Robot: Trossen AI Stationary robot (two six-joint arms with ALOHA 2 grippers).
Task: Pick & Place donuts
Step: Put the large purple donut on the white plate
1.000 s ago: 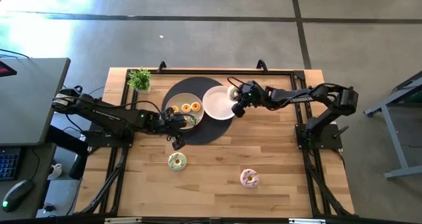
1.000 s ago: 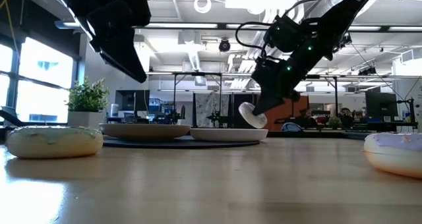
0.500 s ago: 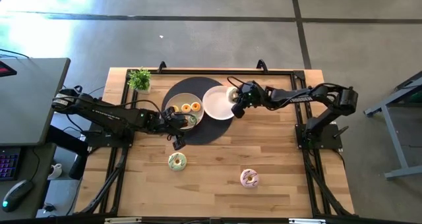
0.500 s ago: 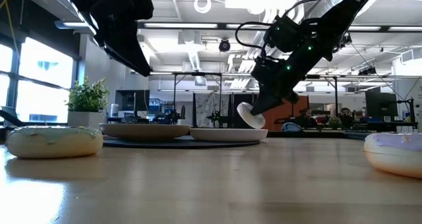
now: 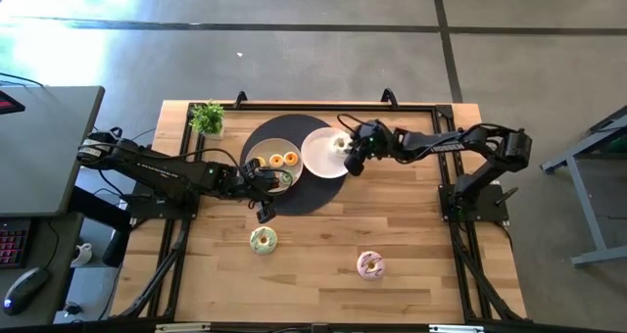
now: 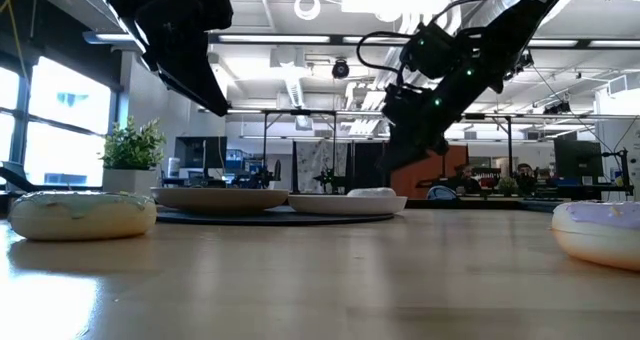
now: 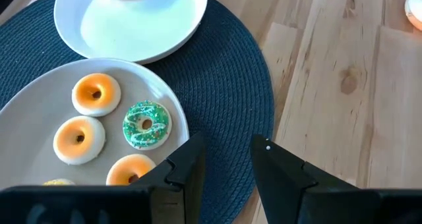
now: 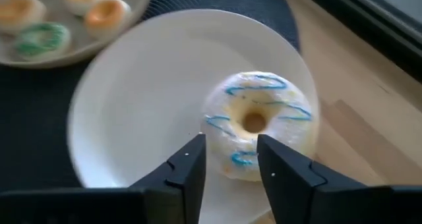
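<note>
A white donut with blue stripes (image 8: 256, 122) lies flat on the white plate (image 5: 318, 155), near its right rim; the low view shows the donut (image 6: 372, 192) there too. My right gripper (image 8: 229, 159) hovers just above it, open, with both fingertips over its near left part and clear of it. Several small donuts, orange ones (image 7: 97, 93) and a green one (image 7: 146, 124), lie on the grey plate (image 7: 26, 118). My left gripper (image 7: 224, 157) hangs open over the dark mat beside that plate. A green-iced donut (image 5: 263, 240) and a pink one (image 5: 370, 264) rest on the bare table.
Both plates sit on a round dark woven mat (image 5: 294, 191). A small potted plant (image 5: 207, 118) stands at the far left corner. The near half of the wooden table holds only the two loose donuts.
My right gripper has opened and let go of the white donut. The donut was held tilted just over the plate's right rim; it has dropped and now lies flat on the white plate.
</note>
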